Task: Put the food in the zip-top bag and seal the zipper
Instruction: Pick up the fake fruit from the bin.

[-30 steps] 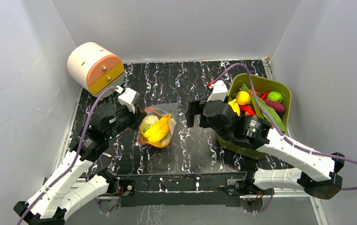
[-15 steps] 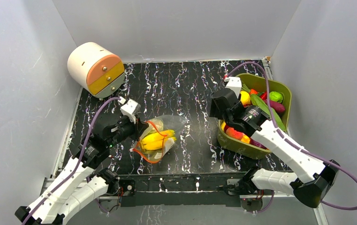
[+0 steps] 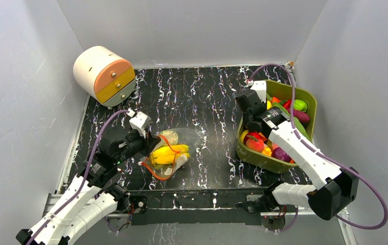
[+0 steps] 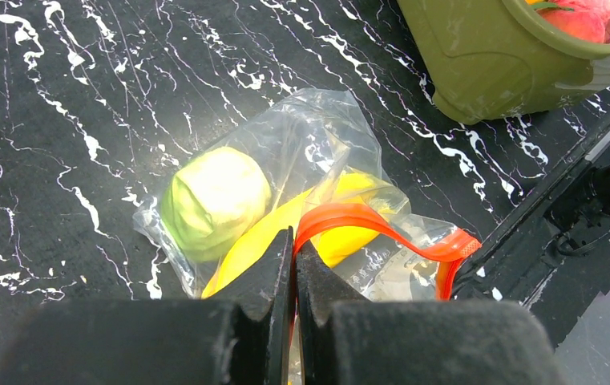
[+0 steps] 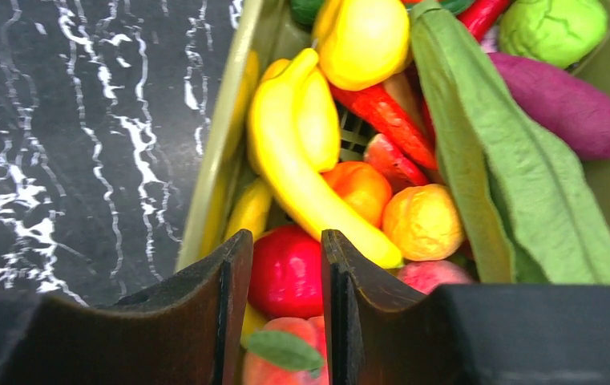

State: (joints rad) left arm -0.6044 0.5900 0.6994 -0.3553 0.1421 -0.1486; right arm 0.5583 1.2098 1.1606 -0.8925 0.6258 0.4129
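The clear zip-top bag [image 3: 181,139] [image 4: 317,136] lies on the black marbled table, left of centre. Through it show yellow bananas [image 3: 169,153] [image 4: 357,186] and a pale green round fruit [image 3: 169,137] [image 4: 213,196]. Its red-orange zipper [image 3: 154,171] [image 4: 381,223] loops open. My left gripper [image 3: 145,144] [image 4: 294,241] is shut on that zipper strip. My right gripper [image 3: 249,109] [image 5: 287,238] hangs over the olive tub [image 3: 304,94] [image 5: 221,144], which is full of food. Its jaws stand narrowly apart. A red fruit [image 5: 289,273] shows in the gap below; I cannot tell whether they touch it.
A round cream box with orange and yellow drawers [image 3: 102,74] stands at the back left. White walls close three sides. A black frame rail [image 3: 197,199] runs along the near edge. The tub's corner [image 4: 486,64] lies right of the bag.
My right arm swung from beside the bag over the tub, its jaws narrowing. My left gripper drew the bag's zipper edge toward the near left, and the bag tipped flatter.
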